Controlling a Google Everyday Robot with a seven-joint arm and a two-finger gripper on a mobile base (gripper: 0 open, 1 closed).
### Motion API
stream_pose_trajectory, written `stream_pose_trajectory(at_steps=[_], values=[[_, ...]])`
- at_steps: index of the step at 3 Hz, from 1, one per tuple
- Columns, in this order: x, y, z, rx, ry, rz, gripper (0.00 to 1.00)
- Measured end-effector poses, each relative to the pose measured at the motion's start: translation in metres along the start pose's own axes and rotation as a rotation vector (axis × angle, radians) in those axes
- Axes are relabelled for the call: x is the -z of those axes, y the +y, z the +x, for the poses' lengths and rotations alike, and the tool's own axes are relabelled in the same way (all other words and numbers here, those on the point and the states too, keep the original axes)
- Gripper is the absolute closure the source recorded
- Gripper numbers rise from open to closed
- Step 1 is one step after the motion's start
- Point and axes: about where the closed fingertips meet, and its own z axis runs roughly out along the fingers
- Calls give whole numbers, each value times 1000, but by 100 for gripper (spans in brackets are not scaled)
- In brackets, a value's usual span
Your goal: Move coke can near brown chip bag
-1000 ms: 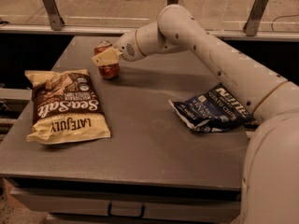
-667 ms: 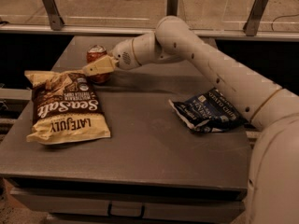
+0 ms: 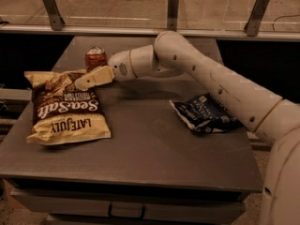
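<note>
"Red coke can (image 3: 95, 57), where is it?"
"Upright at the far left of the grey table (image 3: 154, 144), just behind the top edge of the brown chip bag (image 3: 65, 111). Its script is too dim to read."
"And the bag's print?"
"White 'Sea Salt' on brown, 'LATE JULY' on the cream band, both upside down from this side. The bag lies flat."
"The gripper?"
"The gripper (image 3: 86, 81) hangs just in front of the can, over the bag's upper right corner, pointing left. Spread or closed, I cannot tell. The white arm (image 3: 211, 78) reaches in from the right."
"Anything else?"
"A dark blue chip bag (image 3: 206, 114) lies well to the right; its white lettering is unreadable."
</note>
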Motion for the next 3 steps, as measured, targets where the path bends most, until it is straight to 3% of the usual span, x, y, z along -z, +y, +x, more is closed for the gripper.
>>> stream_pose_trajectory(at_steps=[1, 2, 3], values=[[30, -9, -16, 58, -1, 81, 0], [101, -32, -58, 185, -23, 249, 0], [195, -49, -116, 326, -72, 430, 0]])
